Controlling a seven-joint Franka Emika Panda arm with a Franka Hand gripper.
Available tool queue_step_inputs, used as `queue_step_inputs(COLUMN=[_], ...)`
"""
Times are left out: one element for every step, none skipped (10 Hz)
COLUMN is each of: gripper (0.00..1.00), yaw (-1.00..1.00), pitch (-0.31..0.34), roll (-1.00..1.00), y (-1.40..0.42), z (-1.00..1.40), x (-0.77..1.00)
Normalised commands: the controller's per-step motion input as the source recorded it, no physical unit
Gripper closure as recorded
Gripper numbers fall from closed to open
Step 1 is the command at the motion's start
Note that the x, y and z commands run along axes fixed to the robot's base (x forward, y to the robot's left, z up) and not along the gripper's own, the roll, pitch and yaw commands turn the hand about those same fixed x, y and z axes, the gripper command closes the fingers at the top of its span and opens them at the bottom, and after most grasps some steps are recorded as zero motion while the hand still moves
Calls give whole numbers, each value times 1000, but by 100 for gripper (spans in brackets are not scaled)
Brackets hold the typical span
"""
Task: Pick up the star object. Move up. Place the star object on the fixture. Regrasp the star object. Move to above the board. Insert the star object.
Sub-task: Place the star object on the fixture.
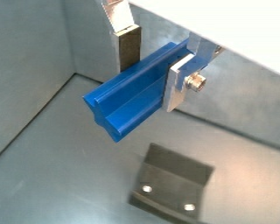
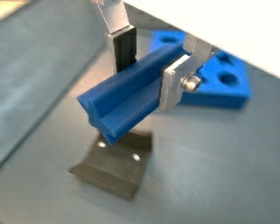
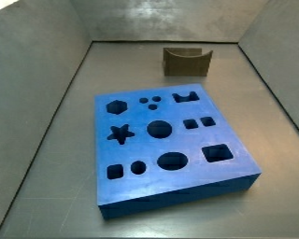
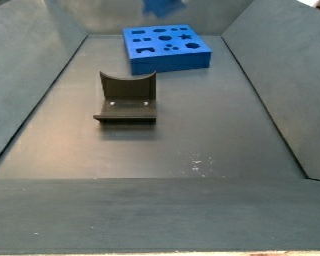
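Note:
In both wrist views my gripper is shut on the star object, a blue ridged bar held crosswise between the dark-padded finger and the silver plate finger. The bar hangs in the air above the floor. The fixture stands on the floor below the bar's free end. In both side views the fixture stands alone, apart from the board. A corner of the board shows behind the gripper. The gripper doesn't appear in the side views, but an end of the bar shows at the top edge of the second one.
Sloping grey metal walls enclose the floor on all sides. The board's top has several shaped holes, including a star hole.

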Motion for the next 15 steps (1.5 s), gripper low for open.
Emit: queue_step_inputs(gripper=[100,100,100,100,100,100,100,100,100,100,100,100,100,100,100], yaw=[1000,1000,949,690,458,252,159,119,70,91,69,45,9,-8,-54], pitch=[52,86,126,151,158,165,169,166,165,244,238,229,235,239,256], roll=[-157,-198,-233,-224,-199,-162,-149,-139,-120,-1000,-1000,-1000,-1000,-1000,-986], y=[-134,-101,-72,-45,-25,-18,-15,-10,-7,314,327,325,279,232,141], z=[473,334,238,153,97,61,49,43,32,-1000,-1000,-1000,-983,-802,-444], x=[1000,1000,929,845,775,677,603,554,451,200,160,163,129,107,96])
